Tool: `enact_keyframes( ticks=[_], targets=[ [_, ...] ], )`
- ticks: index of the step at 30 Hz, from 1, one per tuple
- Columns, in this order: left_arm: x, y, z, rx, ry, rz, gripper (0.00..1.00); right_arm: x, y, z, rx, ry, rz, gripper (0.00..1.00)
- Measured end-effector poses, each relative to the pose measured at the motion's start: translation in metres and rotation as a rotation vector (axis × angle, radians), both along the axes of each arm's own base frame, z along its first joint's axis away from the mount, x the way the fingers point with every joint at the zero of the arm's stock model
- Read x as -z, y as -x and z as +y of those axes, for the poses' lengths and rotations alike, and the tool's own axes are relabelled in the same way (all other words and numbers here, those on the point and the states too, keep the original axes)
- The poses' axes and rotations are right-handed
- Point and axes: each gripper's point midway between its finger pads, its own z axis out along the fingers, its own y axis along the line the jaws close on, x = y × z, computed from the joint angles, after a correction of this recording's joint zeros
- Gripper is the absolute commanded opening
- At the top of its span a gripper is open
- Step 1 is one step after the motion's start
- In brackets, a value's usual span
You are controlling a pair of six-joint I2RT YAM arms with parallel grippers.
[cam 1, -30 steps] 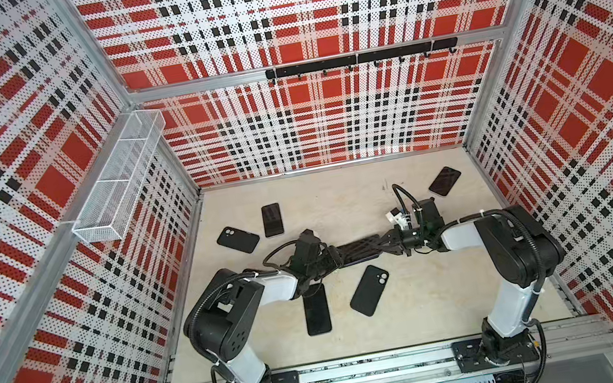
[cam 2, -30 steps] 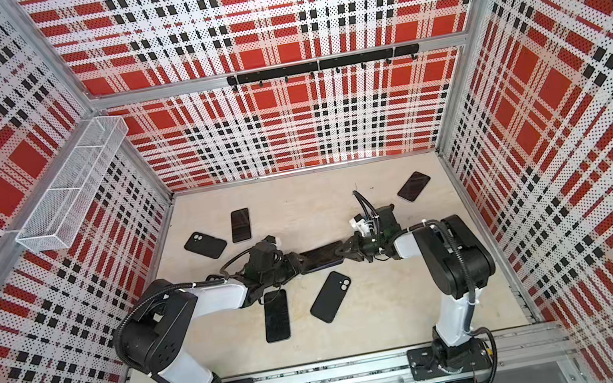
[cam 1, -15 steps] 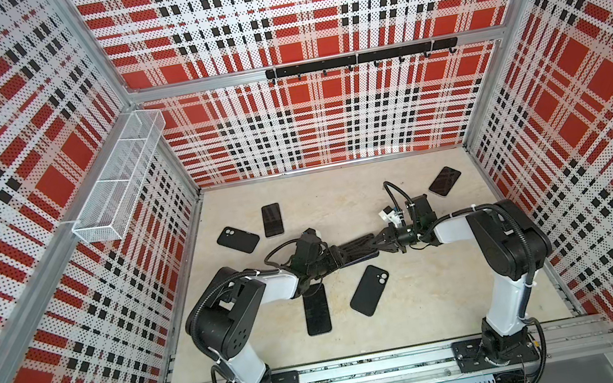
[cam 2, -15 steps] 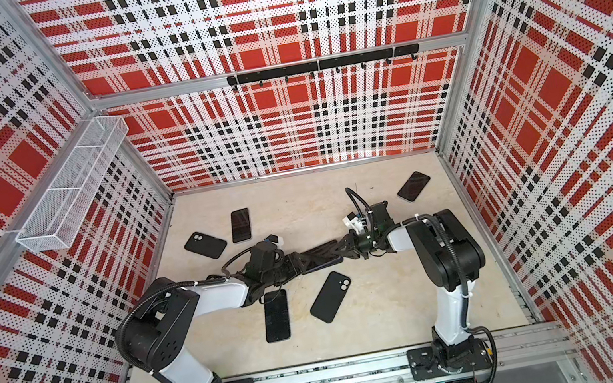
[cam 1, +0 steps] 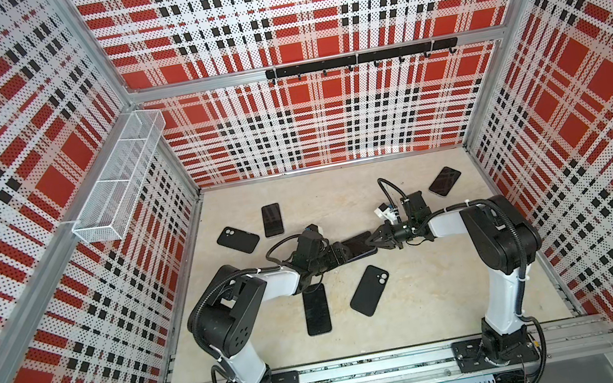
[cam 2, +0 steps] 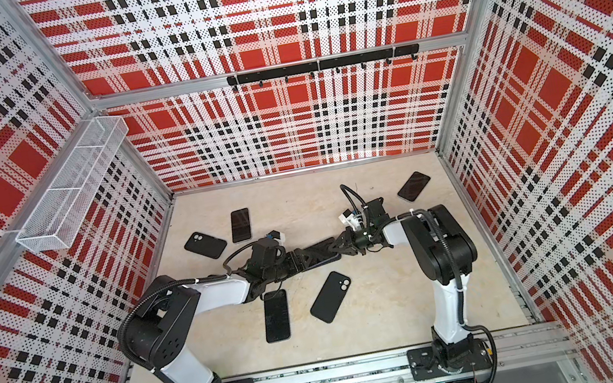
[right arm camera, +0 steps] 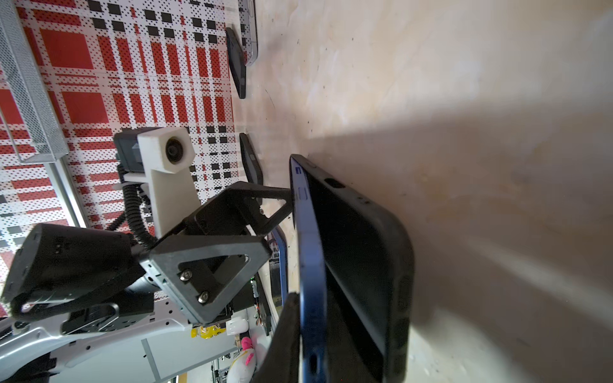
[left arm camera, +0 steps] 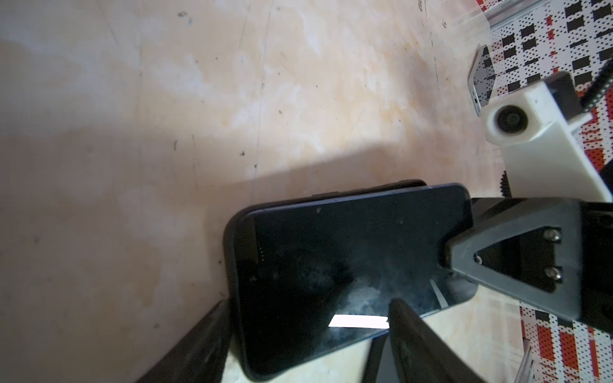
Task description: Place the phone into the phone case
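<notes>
The phone (left arm camera: 348, 265) lies half seated in the phone case (right arm camera: 381, 248), mid-surface (left arm camera: 166, 99); left fingers (left arm camera: 199, 351) spread; right fingers (left arm camera: 497, 262) at its raised end, grip unclear; I would press this end down evenly.

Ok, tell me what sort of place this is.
Probably a lab robot test cell: plaid perforated walls box in a tabletop, two arms are bolted to a front rail, and phones lie scattered.
</notes>
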Motion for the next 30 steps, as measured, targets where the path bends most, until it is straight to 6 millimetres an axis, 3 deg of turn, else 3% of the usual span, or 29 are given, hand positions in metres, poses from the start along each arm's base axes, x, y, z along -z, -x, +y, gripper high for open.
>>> enact_keyframes(
  ticks=[4, 16, 25, 30],
  targets=[
    [0.002, 0.001, 0.001, 0.014, -0.042, -0.007, 0.67, 0.023, 0.008, -0.003, 0.011, 0.082, 0.05, 0.29],
    [0.013, -0.003, 0.005, 0.015, -0.146, -0.011, 0.41, 0.017, 0.003, -0.006, -0.001, 0.199, 0.025, 0.43],
    [0.016, -0.007, 0.004, 0.01, -0.16, -0.015, 0.34, 0.015, -0.003, -0.016, -0.008, 0.32, 0.007, 0.48],
    [0.017, -0.009, 0.003, 0.008, -0.16, -0.018, 0.31, 0.012, -0.006, -0.023, -0.01, 0.38, -0.007, 0.58]
  ],
)
